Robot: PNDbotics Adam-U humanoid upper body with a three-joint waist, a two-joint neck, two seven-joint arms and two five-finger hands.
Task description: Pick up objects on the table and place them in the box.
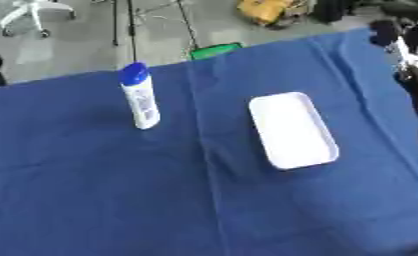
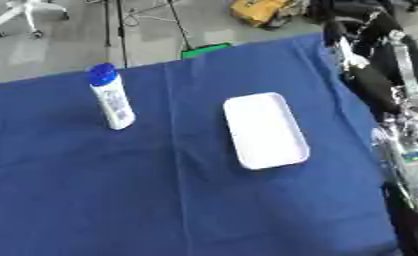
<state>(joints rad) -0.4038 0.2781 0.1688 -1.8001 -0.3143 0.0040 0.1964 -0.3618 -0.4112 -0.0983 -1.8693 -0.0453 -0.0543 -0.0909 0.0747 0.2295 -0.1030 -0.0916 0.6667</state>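
A white bottle (image 1: 141,102) with a blue cap stands upright on the blue cloth of the table (image 1: 116,190), left of the middle. Right of it lies a white rectangular box (image 1: 291,129), long side running away from me, with nothing in it. My right arm (image 2: 376,85), black with silver joints, runs along the table's right edge. Its hand (image 2: 334,31) is a dark blurred shape over the far right corner, well away from the box and the bottle. My left hand shows in neither view.
Past the table's far edge is grey floor with a green object (image 1: 215,50), a yellow bag (image 1: 265,10), a white chair base (image 1: 33,15) and thin stand legs (image 1: 129,25). Creases run down the cloth between the bottle and the box.
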